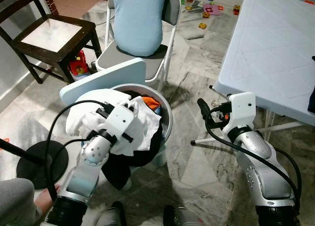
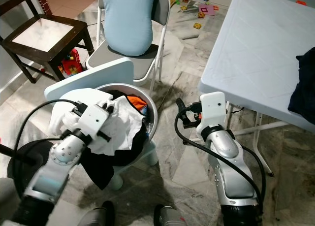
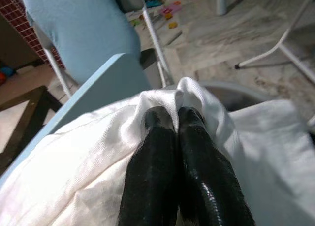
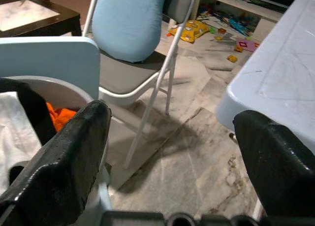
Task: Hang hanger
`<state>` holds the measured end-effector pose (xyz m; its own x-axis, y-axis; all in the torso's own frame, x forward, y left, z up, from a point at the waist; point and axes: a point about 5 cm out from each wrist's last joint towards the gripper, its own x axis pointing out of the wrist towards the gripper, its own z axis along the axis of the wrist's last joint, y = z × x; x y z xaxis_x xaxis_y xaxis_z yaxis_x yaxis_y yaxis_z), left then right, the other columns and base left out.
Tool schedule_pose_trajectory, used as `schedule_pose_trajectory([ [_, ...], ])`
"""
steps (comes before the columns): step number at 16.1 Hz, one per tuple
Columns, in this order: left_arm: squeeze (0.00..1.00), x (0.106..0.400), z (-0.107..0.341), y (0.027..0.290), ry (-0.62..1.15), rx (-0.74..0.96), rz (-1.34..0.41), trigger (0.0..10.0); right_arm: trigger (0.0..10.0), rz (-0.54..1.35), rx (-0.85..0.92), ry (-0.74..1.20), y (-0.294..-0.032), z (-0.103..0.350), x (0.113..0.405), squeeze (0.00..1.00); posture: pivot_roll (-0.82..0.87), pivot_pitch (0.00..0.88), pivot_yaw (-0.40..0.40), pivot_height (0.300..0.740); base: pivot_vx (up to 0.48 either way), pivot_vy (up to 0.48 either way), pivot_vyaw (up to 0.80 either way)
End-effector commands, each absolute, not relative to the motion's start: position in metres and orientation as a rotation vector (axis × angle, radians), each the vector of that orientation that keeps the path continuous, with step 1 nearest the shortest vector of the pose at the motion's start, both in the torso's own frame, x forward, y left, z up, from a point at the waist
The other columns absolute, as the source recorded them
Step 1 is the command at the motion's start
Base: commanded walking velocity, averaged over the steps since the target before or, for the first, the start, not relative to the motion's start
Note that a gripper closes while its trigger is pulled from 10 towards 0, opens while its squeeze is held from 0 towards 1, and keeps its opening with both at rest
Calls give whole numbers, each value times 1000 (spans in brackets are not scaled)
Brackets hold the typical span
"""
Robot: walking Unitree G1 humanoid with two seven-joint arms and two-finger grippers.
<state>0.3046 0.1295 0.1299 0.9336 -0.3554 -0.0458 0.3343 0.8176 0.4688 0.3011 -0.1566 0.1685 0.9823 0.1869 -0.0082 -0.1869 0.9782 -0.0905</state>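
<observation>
My left gripper (image 3: 176, 113) is shut on a fold of a white garment (image 1: 145, 123) that lies heaped on top of a round grey laundry basket (image 1: 168, 118). In the left wrist view its two black fingers (image 3: 155, 152) press together with the cloth bunched around their tips. Dark clothes (image 1: 123, 167) hang over the basket's front, and an orange piece (image 1: 152, 104) lies inside. My right gripper (image 1: 203, 110) hovers open to the right of the basket, over the floor, with nothing between its fingers (image 4: 64, 162). I see no hanger.
A light-blue panel (image 1: 103, 78) stands behind the basket. Behind that is a folding chair with a blue cushion (image 1: 140, 19). A white folding table (image 1: 275, 48) with a dark garment (image 2: 305, 83) is at the right, a dark wooden chair (image 1: 49, 36) and a black round stand base (image 1: 42, 162) at the left.
</observation>
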Motion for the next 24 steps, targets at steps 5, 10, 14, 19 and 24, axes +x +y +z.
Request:
schedule_pose_trajectory([
  [5, 0, 297, 121, 118, -21, 469, -403, 0, 10000, 190, -93, 2, -157, 169, 301, 0, -48, 234, -112, 740, 0, 0, 0],
  [10, 1000, 300, 125, 118, 38, 264, -237, 10000, 10000, 195, -94, 9, -155, 167, 300, 0, -47, 235, -109, 740, 0, 0, 0],
  [14, 1000, 297, 120, 121, 105, 207, -198, 10000, 10000, 197, -96, 9, -155, 167, 300, 0, -47, 236, -109, 740, 0, 0, 0],
  [19, 1000, 293, 127, 115, 89, 280, -242, 10000, 10000, 193, -97, 13, -154, 165, 300, 0, -43, 241, -103, 740, 0, 0, 0],
  [24, 1000, 291, 132, 114, 32, 448, -200, 10000, 10000, 192, -98, 18, -154, 164, 299, 0, -43, 245, -103, 740, 0, 0, 0],
])
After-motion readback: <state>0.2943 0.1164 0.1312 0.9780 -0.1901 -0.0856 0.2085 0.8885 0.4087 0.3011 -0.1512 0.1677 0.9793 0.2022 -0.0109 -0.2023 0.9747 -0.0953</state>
